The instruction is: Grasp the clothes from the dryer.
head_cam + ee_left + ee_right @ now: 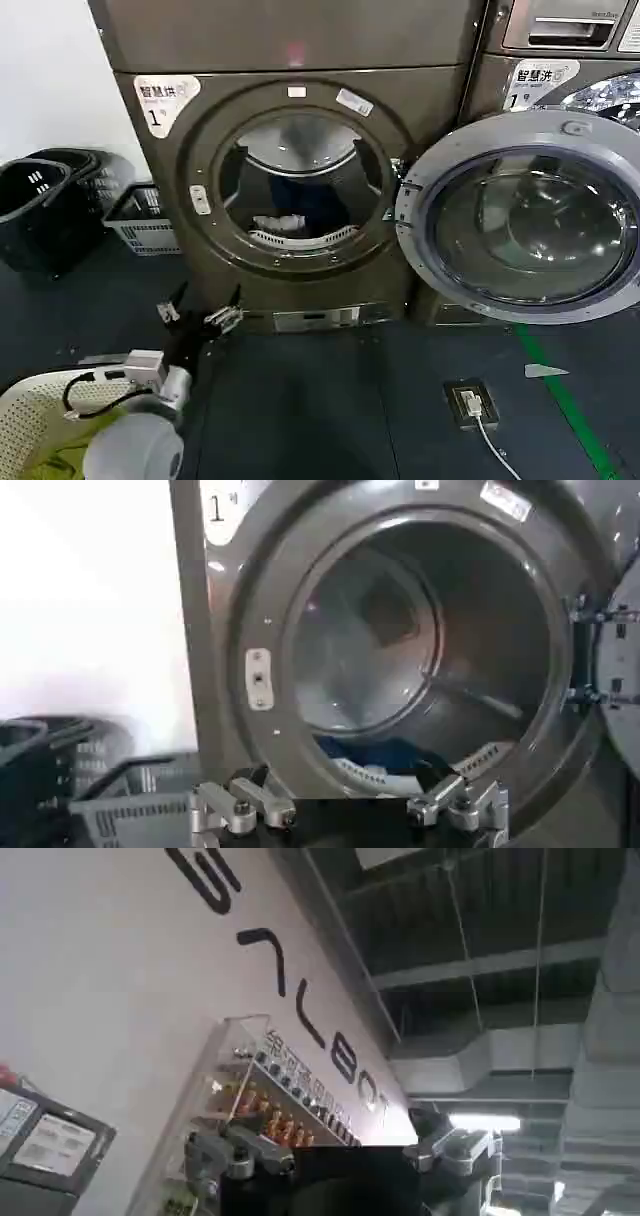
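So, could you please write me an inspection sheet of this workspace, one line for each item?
Surface: dark floor with a green line at the robot's right.
Job's things: dryer door swung open to the right; clothes, white and dark blue pieces, low in the drum near its mouth.
Clutter: grey basket and black bins left of the dryer; white basket at the near left.
End effectors: left end effector open, low before the dryer, empty; right end effector open, pointing up toward the ceiling.
Cables: white cable from a floor socket.
Surroundings: a second machine to the right.
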{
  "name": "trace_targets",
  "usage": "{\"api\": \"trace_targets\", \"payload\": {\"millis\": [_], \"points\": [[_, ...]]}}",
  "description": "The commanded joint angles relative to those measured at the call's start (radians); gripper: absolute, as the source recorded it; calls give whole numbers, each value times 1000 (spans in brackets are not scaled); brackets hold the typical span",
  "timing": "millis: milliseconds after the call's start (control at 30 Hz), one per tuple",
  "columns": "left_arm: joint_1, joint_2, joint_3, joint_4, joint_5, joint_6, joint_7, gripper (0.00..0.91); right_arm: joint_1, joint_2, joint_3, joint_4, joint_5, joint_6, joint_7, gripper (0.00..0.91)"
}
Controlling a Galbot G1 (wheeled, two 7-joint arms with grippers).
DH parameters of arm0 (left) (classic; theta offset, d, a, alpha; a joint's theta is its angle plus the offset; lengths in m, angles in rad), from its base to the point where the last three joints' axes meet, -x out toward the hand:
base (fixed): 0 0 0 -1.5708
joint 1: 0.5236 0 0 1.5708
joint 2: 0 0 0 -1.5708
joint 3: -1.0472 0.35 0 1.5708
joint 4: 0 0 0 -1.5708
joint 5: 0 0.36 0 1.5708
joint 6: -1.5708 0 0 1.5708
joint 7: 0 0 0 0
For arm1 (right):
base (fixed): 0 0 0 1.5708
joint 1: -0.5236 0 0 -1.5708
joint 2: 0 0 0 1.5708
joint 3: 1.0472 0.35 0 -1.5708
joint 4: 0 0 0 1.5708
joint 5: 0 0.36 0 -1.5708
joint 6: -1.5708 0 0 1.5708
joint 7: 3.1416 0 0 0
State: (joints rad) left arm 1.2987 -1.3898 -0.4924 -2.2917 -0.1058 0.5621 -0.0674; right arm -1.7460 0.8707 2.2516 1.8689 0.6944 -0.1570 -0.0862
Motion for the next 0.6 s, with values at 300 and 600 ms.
{"api": "trace_targets", "payload": {"millis": [300, 600], "points": [[-3, -4, -1, -4, -45, 21, -46, 907, -3, -2, 9, -4, 14, 10, -16, 907], [-2, -1, -2, -6, -37, 19, -46, 907, -2, -1, 8, -2, 20, 14, -14, 907]]}}
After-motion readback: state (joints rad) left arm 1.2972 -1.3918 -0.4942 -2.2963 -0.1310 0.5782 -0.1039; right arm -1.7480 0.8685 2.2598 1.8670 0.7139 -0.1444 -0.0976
